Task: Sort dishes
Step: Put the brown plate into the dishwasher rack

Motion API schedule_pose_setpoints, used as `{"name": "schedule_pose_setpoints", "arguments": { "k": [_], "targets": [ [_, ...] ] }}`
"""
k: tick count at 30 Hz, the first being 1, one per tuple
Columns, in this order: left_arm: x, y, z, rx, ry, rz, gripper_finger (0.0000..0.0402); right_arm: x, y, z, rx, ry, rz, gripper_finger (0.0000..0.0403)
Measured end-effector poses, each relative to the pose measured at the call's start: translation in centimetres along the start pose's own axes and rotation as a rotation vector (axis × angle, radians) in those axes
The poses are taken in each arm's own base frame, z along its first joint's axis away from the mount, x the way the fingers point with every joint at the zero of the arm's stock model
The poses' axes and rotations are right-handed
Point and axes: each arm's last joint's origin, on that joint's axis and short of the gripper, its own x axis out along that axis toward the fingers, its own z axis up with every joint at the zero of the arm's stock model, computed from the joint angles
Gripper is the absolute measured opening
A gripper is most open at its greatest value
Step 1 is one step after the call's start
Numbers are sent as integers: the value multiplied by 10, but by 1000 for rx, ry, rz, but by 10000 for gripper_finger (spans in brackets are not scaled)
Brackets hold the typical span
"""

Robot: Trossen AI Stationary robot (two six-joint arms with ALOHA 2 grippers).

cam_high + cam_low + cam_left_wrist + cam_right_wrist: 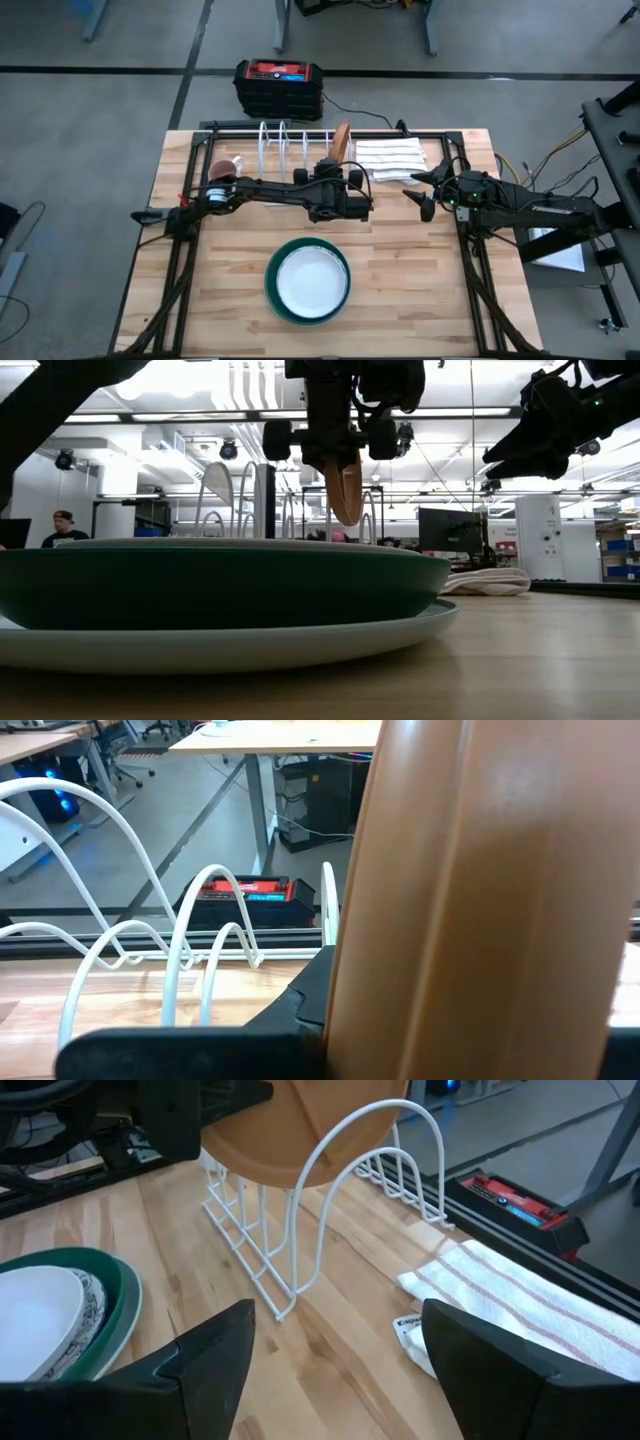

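The small brown plate (pixel 342 141) is held on edge in the left gripper (pixel 338 172), whose jaws are closed narrowly on its rim, and it is poised above the white wire rack (pixel 285 146) near the table's far edge. The step in hand is judged to be the racking of this first dish. The next move calls for the plate to be kept upright, lined up with a gap between two wire loops, and lowered until its rim is seated before the jaws are released.

The remaining plates are stacked at the middle of the table (pixel 420 290), the white plate (pixel 308 280) on top and the dark green plate (pixel 274 266) showing around it. The right gripper (pixel 426 190) waits just beside the folded striped cloth (pixel 392 158), its jaws wide and empty.

Little room is left near the rack: the table's far edge lies just behind it, the cloth to one side, a small mug (pixel 222 171) to the other
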Motion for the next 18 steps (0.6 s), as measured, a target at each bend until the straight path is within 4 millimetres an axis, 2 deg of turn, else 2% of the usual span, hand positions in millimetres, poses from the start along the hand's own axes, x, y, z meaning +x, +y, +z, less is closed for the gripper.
{"name": "schedule_pose_setpoints", "arguments": {
  "k": [9, 18],
  "targets": [
    [0, 0, 0, -1, 0, 0, 33, 0, 0, 0, 0, 0, 0, 275],
    [4, -4, -12, 10, 3, 5, 33, 0, 0, 0, -1, 1, 0, 274]
  ]
}}
